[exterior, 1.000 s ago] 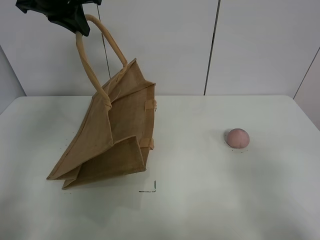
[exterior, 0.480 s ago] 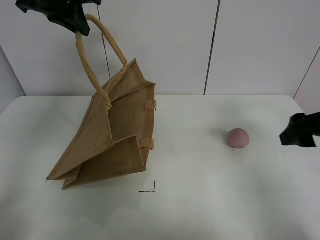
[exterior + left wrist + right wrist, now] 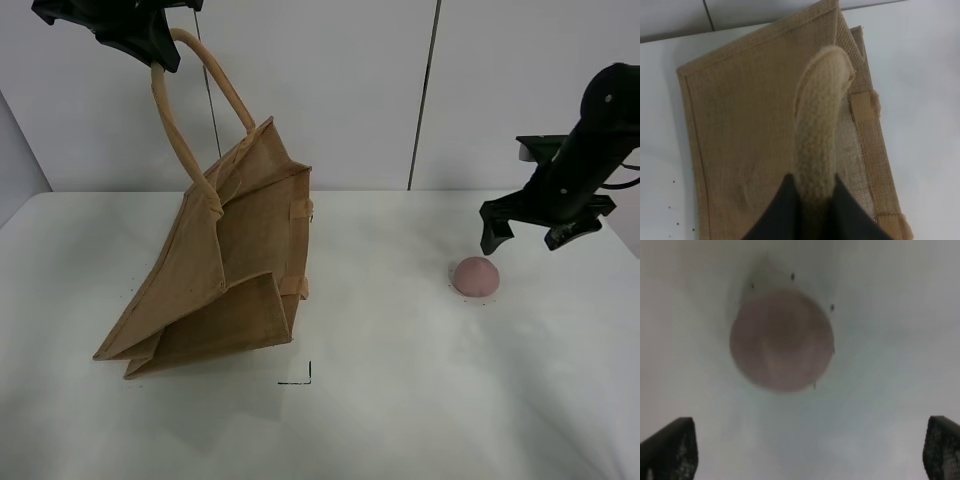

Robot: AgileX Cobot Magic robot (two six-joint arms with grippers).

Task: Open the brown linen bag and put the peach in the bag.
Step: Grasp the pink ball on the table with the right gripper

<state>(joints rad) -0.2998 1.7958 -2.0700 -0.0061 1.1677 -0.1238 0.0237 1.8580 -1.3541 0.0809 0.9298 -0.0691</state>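
Right wrist cam's all blur for me: peach (image 3: 782,340) a fuzzy blob, fingertips (image 3: 671,449) cropped by the frame edge, and my left gripper (image 3: 160,52) runs off the high view's top.

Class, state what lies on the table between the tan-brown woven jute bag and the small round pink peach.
Only bare white table separates bag and peach, per the exterior high view.

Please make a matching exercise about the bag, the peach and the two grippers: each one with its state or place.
Things: 1 bag; 2 peach; 3 left gripper; 4 right gripper.
States: A open, near the peach; B pink, resting on the table; C shut on a handle; D tilted, held up by one handle.
Pairs: 1-D; 2-B; 3-C; 4-A.
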